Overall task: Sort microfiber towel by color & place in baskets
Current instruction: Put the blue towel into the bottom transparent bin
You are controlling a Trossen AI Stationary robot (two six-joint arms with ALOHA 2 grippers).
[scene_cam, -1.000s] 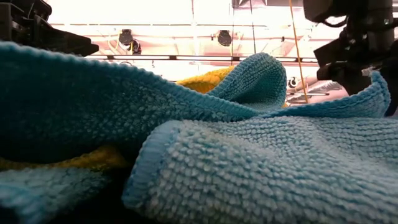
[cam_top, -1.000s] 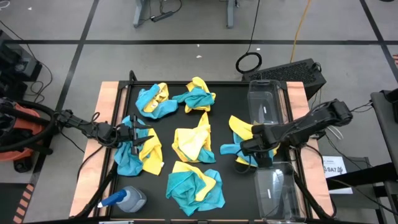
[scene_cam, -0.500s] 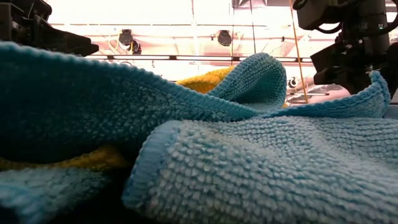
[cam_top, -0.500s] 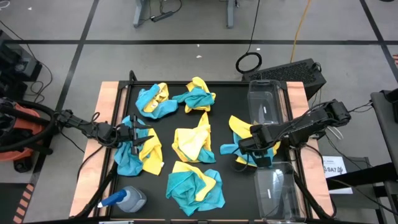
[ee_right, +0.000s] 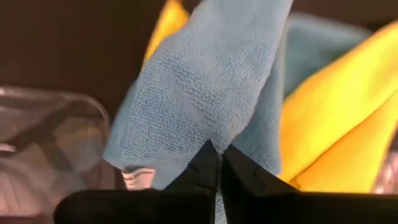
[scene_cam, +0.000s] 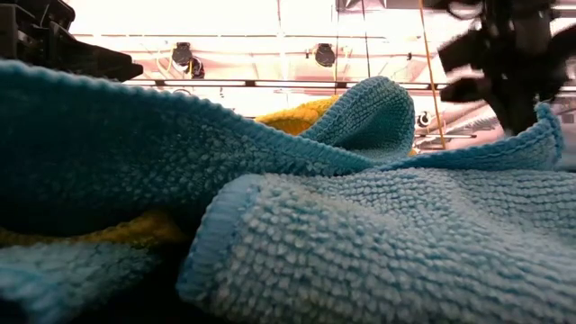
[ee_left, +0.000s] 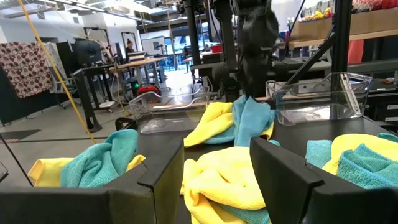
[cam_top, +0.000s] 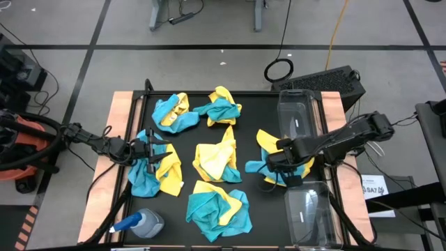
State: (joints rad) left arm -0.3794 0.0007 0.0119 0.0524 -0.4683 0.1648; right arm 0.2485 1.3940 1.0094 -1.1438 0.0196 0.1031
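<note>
Pinching a teal towel point(ee_right: 205, 93) from the right-hand pile beside the baskets point(cam_top: 298, 118), our right pincer point(ee_right: 219, 163) should lift straight, shedding the yellow towel point(ee_right: 329, 130) underneath.

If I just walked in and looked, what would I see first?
Bright yellow and teal towels lie in crumpled piles all over the black table. At its right side the right gripper is pinched shut on a teal towel, next to two clear baskets. The left gripper sits over a pile at the left, and a blue-capped spray bottle lies in the near left corner.
</note>
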